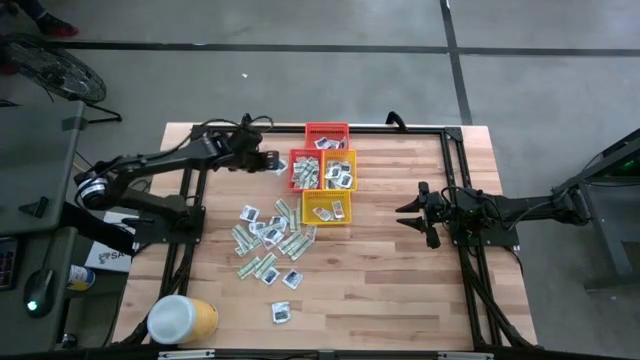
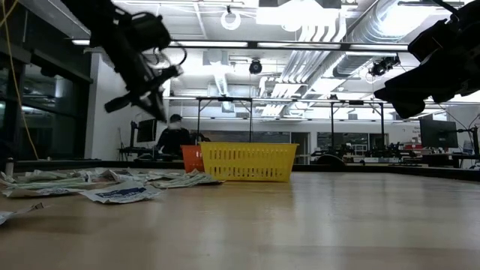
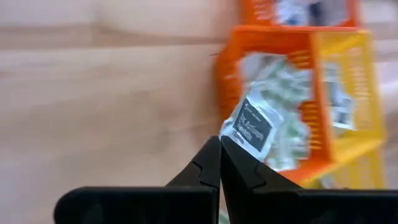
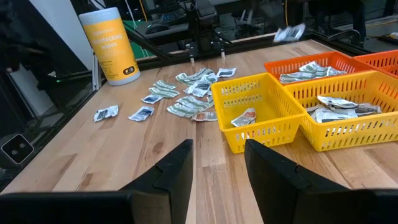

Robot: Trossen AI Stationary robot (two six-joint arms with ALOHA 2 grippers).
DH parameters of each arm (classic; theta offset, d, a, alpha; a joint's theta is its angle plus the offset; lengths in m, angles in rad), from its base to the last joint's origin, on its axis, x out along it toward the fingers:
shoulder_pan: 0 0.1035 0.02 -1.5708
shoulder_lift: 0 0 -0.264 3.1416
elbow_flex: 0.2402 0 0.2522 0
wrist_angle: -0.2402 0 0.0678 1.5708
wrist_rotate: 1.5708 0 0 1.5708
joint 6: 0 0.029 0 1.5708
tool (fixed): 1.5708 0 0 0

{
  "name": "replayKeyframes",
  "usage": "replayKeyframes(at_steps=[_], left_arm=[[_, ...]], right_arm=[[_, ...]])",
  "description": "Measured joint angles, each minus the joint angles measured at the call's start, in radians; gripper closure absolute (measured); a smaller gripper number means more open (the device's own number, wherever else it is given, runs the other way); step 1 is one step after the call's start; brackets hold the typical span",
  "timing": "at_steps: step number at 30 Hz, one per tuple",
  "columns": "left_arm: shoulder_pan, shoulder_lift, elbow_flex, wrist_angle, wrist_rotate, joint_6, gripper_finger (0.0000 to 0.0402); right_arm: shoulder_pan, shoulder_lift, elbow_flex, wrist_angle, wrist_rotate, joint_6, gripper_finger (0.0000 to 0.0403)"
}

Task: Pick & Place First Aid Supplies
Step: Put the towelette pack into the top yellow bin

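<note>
From the high view, my left end effector [image 1: 272, 160] is up at the far side of the table [image 1: 400, 290], just beside the orange basket [image 1: 304, 170], pinched shut on one white square packet [image 1: 281, 165]. My right end effector [image 1: 412, 215] is parked well off to the other side, fingers apart, holding nothing. Baskets: I count four in a cluster, the red basket [image 1: 327, 134] at the back, the orange one and a yellow basket [image 1: 341, 169] side by side, and a second yellow basket [image 1: 326, 207] nearest the pile. The loose supplies [image 1: 268, 238] sit in a heap near that front basket, roughly twenty or so plus a couple of strays; can't get an exact count, they overlap. There's also a yellow tub [image 1: 183, 319] standing at the near corner. Low view: the left arm hangs high above the packets, and a person sits way back in the room. Left wrist view: the fingertips [image 3: 219, 163] are fully together on a corner of the packet, which dangles over the orange basket's edge. It's a thin corner grip, so I reckon I should get it properly over the compartment, keep it low and let go cleanly so it doesn't flutter out. Right wrist view: open fingers [image 4: 177, 163], nothing between them.
</note>
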Motion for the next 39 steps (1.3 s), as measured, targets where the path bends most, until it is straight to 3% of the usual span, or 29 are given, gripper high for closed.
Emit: replayKeyframes(at_steps=[10, 25, 39], left_arm=[[-0.05, 0.073, 0.196, -0.004, -0.008, 0.065, 0.0401], [-0.119, 0.421, 0.49, -0.007, 0.068, 0.154, 0.0401], [-0.15, 0.666, 0.705, -0.048, 0.055, 0.135, 0.0401]], right_arm=[[0.0, 0.0, 0.0, 0.0, 0.0, 0.0, 0.0263], [0.0, 0.0, 0.0, 0.0, 0.0, 0.0, 0.0263], [0.0, 0.0, 0.0, 0.0, 0.002, 0.0, 0.0263]])
